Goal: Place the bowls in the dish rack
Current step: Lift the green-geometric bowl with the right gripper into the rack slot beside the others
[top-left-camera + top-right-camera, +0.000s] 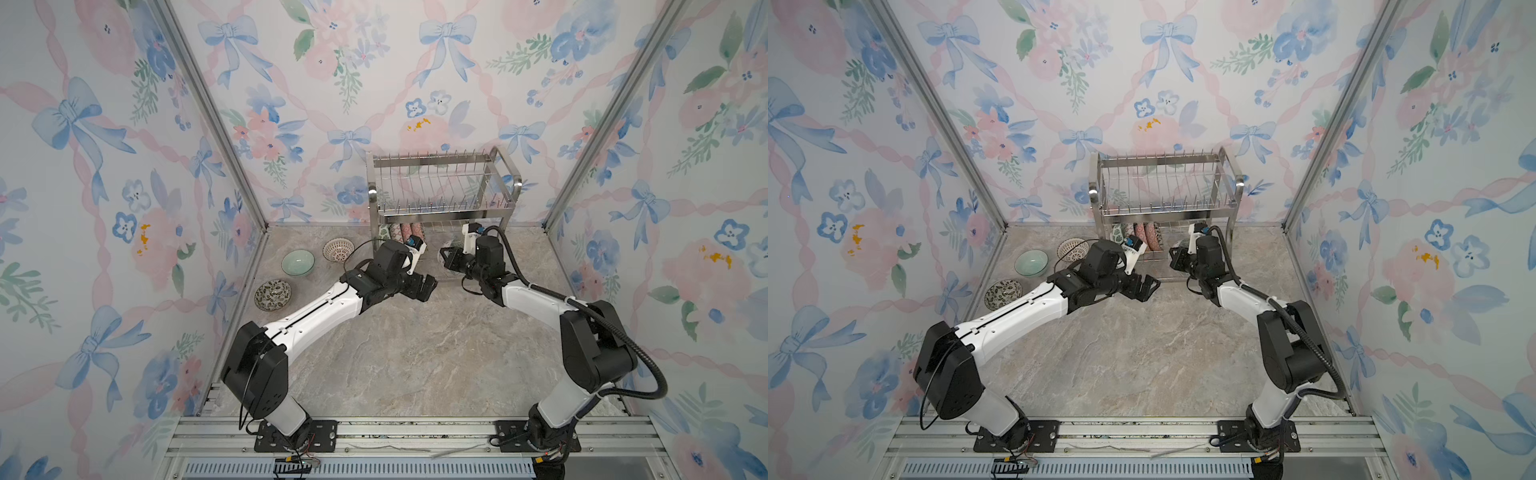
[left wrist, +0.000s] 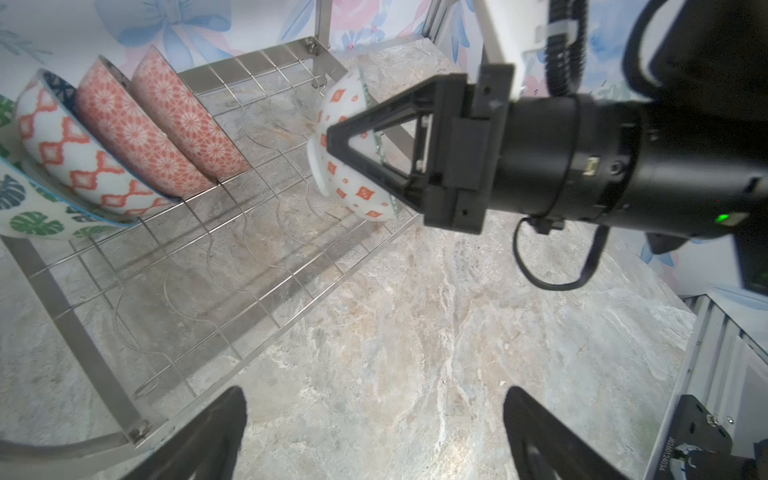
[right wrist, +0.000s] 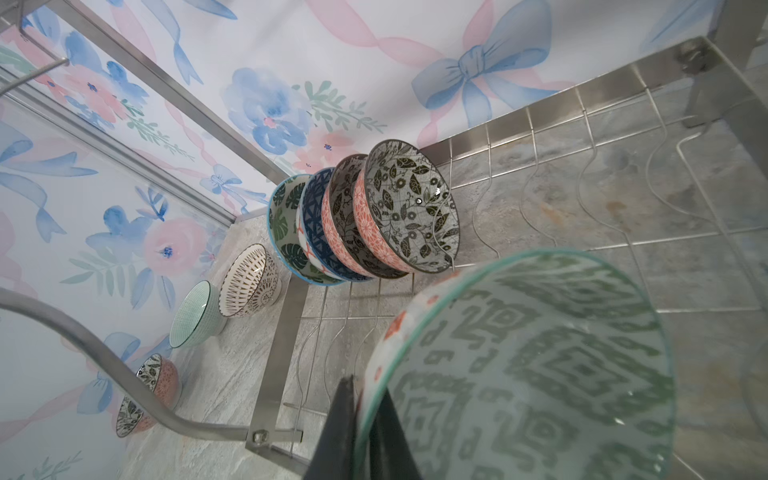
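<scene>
Four bowls already stand on edge in the lower tier of the dish rack point(image 1: 444, 214) point(image 1: 1167, 210), packed close at its left end. They are a green-leaf bowl point(image 3: 286, 232) point(image 2: 33, 212), a blue-triangle bowl point(image 3: 316, 220) point(image 2: 75, 153), and two dark floral bowls with red outsides point(image 3: 345, 216) point(image 3: 411, 208). A fifth bowl point(image 2: 353, 191) point(image 3: 540, 365), green geometric inside and white with red diamonds outside, hangs over the same tier toward its right end. The right jaws are closed on its rim, one finger inside and one outside. It is tipped on its side with its foot turned toward the row of four, and several free wire slots point(image 2: 232, 266) lie between it and them. Whether it touches the wires cannot be told.

The left jaws stand wide open with nothing in them, over bare counter point(image 1: 415, 353) just in front of the rack's front rail. In both top views the left arm point(image 1: 316, 316) point(image 1: 1017, 307) covers part of the lower tier's front. The right arm point(image 1: 536, 299) reaches in from the other side, under the upper tier of prongs that roofs the lower one.

Three bowls sit upright on the counter left of the rack, apart from one another. They are a pale green one point(image 1: 297, 262) point(image 1: 1030, 262) point(image 3: 195, 313), a white one with brown lattice point(image 1: 338, 249) point(image 1: 1072, 248) point(image 3: 249, 282), and a dark floral one point(image 1: 273, 294) point(image 1: 1003, 293) point(image 3: 145, 390) nearest the arm bases. In the right wrist view the rack's curved leg point(image 3: 104, 345) crosses in front of that last bowl.
</scene>
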### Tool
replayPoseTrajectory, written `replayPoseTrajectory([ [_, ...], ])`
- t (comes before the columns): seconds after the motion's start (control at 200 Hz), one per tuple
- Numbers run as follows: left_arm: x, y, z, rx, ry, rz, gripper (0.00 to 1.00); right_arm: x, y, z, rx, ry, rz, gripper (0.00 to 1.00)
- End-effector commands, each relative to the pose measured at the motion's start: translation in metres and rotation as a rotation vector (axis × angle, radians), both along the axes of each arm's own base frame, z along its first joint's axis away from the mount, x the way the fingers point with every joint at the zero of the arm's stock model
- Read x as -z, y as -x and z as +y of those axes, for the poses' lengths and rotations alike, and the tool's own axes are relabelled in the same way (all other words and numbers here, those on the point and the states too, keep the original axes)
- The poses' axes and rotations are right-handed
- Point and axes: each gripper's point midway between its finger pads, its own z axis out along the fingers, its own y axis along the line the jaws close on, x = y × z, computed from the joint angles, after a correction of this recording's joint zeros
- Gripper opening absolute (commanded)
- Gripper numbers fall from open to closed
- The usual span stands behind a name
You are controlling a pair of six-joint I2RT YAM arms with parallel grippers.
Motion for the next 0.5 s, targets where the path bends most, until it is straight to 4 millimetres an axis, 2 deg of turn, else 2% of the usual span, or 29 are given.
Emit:
replayPoseTrajectory([
  [0.0,-0.003,0.001,-0.008,0.045,0.019,0.015,0.98,-0.036,-0.024,0.002,0.011,-0.074,-0.114,0.04],
  [0.255,0.027,0.001,-0.007,0.054,-0.014,0.047,0.98,-0.027,-0.055,0.007,0.021,-0.139,-0.121,0.04],
  [0.375,0.028,-0.004,-0.007,0.046,-0.018,0.047,0.98,-0.025,-0.07,0.003,0.04,-0.171,-0.129,0.04],
  [0.495,0.021,-0.016,-0.005,0.035,0.013,0.053,0.98,-0.025,-0.085,-0.002,0.056,-0.202,-0.14,0.04],
])
